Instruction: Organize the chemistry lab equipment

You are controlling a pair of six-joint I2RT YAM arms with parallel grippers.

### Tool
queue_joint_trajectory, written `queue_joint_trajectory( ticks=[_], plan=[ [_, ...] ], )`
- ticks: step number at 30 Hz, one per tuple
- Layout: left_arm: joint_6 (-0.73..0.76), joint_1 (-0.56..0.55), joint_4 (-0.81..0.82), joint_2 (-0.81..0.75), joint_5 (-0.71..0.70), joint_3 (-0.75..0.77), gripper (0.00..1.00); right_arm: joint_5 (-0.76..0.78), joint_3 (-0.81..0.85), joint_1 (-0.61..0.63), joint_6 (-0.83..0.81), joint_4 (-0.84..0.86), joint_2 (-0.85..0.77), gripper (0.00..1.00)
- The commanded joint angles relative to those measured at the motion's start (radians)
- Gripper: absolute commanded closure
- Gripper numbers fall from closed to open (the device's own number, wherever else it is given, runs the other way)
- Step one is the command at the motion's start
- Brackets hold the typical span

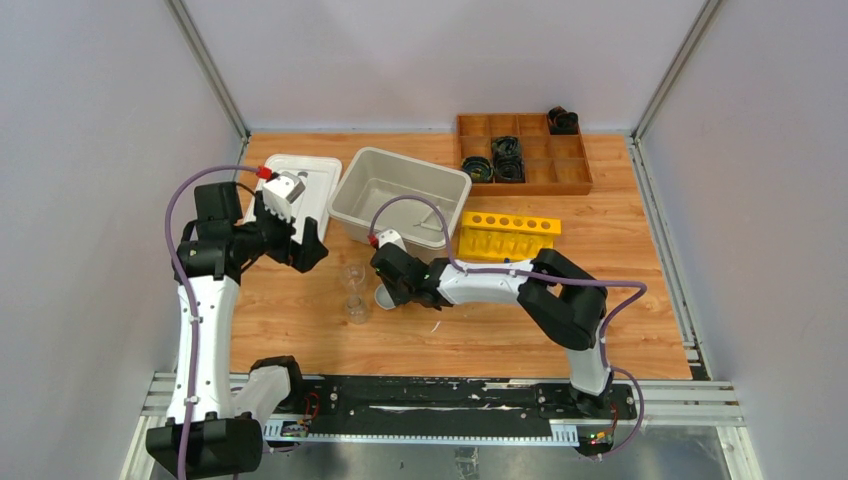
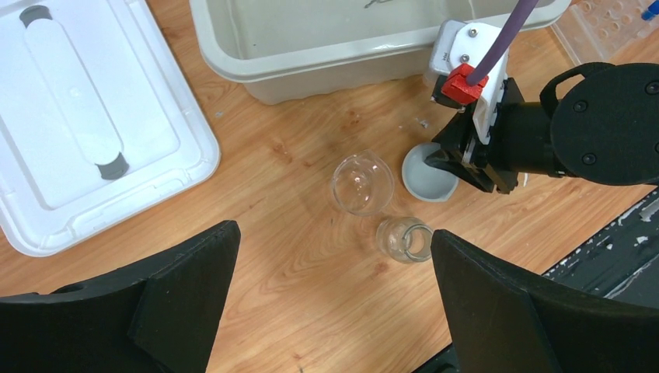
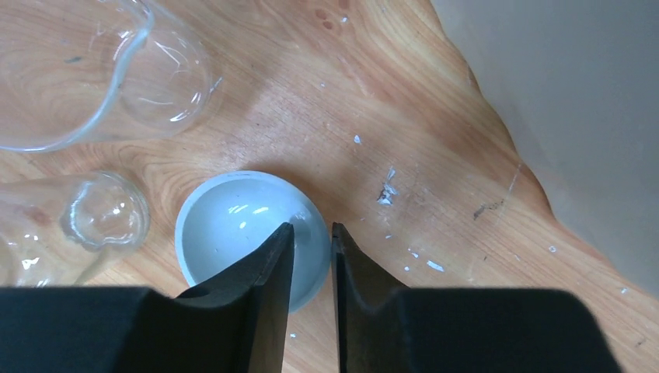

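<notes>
Left claw spread wide, hovering above the wood-grain surface. Two clear glass beakers, thin-walled and glossy, sit mid-surface, close together. Just right of them: white round dish, smooth shallow bowl. Right claw pinches its rim, one finger inside.

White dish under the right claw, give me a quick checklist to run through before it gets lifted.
1. Rim of the white dish sits inside the right claw: ok, one finger on each side.
2. Firm grip on that rim: cannot tell; a thin gap shows.
3. Small beaker and larger beaker apart from the dish: ok, though the small one is close.
4. Left claw out of the lift path: ok, open and on the far side of the beakers.
5. Grey tub open, if the dish goes there: ok, its lid lies beside it.
</notes>
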Motion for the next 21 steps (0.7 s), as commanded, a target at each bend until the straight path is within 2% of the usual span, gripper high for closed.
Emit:
queue_joint_trajectory(
  ticks=[1,3,6,7,11,15,21],
  plan=[
    [0.021,0.008,-0.002,-0.023,0.01,-0.002,0.0,-0.053,-0.053,-0.009,0.035,0.03,-0.007,0.75],
    [0.021,0.007,-0.002,-0.024,0.01,0.001,0.0,-0.065,-0.061,-0.009,0.04,0.044,-0.013,0.82],
    [0.018,0.008,-0.002,-0.024,0.008,0.006,0.0,-0.075,-0.074,-0.009,0.04,0.056,-0.035,0.98],
    [0.016,0.007,-0.002,-0.024,0.008,0.007,0.0,-0.078,-0.077,-0.009,0.038,0.054,-0.049,1.0],
    [0.013,0.007,-0.002,-0.02,0.008,0.019,0.0,-0.111,-0.072,-0.013,-0.002,0.037,-0.138,1.0],
    [0.008,0.008,-0.002,-0.015,0.005,0.035,0.0,-0.126,-0.023,-0.028,-0.039,-0.051,-0.241,1.0],
    [0.013,0.008,-0.002,-0.019,0.008,0.035,0.0,-0.103,0.109,-0.125,-0.1,-0.172,-0.363,1.0]
  ],
)
